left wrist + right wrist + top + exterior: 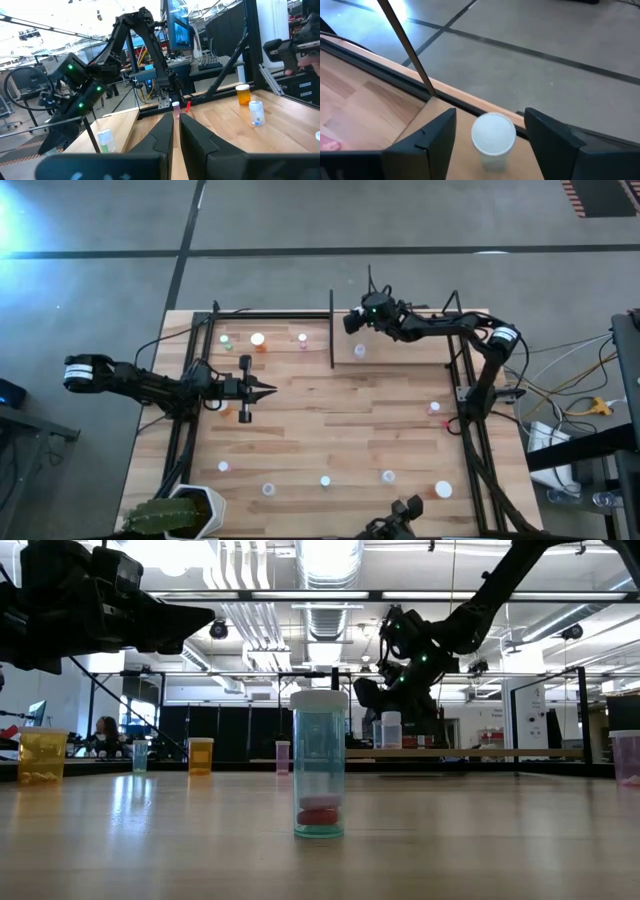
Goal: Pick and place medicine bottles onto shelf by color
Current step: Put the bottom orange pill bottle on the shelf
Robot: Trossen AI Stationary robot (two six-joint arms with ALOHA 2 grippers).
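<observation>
A little clear bottle [493,136] with a white cap stands on the shelf [400,350], in the upper middle of the high view. The right gripper [490,137] sits over it, fingers wide apart on both sides. The left gripper [268,389] waits at middle left, fingers pressed together, holding nothing.

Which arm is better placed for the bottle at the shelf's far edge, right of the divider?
Right. Its open pincer brackets that bottle; the left pincer sits shut at mid-table, far away.
</observation>
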